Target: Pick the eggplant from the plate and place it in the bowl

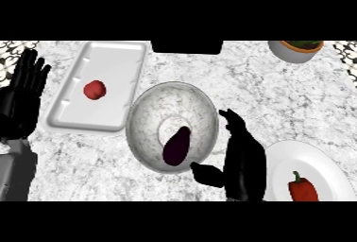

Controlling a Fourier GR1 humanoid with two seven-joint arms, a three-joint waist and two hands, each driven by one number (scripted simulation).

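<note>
A dark purple eggplant [175, 146] lies inside the speckled grey bowl [150, 111], toward its near right side. My right hand [242, 158] stands just right of the bowl with fingers slightly bent and thumb spread toward the bowl's rim, open and holding nothing. The white plate [327, 165] at the lower right carries a red pepper [302, 187]. At the left edge my left hand [21, 97] rests open, fingers up.
A white rectangular tray [111, 61] with a red round item [95, 90] sits left of the bowl. At the back right stands a white pot with a plant [296, 49]. A black object [187, 46] sits at the back centre.
</note>
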